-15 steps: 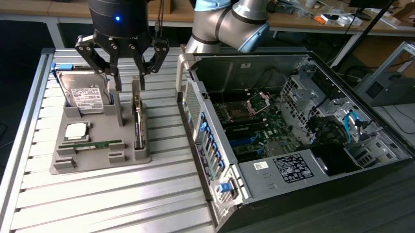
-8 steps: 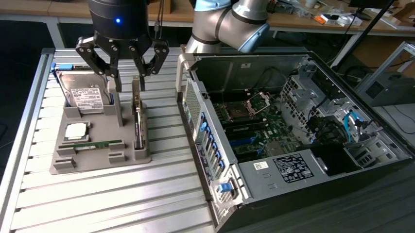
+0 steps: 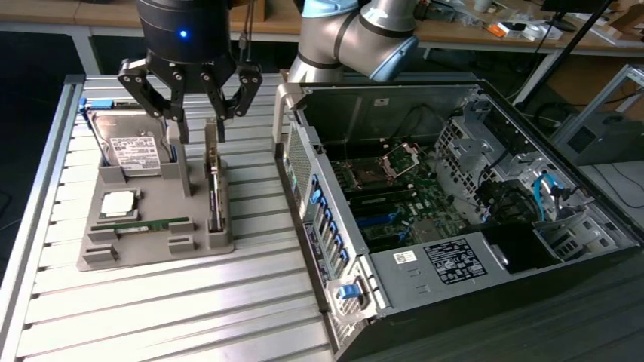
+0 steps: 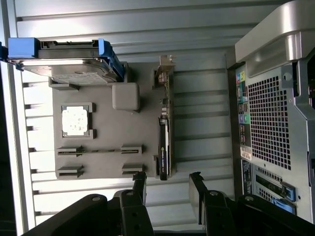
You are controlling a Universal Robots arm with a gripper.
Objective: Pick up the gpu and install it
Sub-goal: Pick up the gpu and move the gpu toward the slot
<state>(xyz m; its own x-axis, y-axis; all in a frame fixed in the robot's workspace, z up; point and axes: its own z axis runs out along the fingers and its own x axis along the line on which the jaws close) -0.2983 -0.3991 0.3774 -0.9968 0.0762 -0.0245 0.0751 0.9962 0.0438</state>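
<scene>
Black pincer [image 3: 196,121] spread above upright gpu [image 4: 165,145].

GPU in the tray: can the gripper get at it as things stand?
Probably yes. The gripper hangs open above the gpu, which stands on edge in the grey tray; nothing covers its top edge, and the hard drive sits apart.

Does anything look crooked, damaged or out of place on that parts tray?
Nothing stands out. The gpu stands on edge in its tray slot, the hard drive, processor and RAM stick sit in their holders, and the open pincer hangs above them.
</scene>
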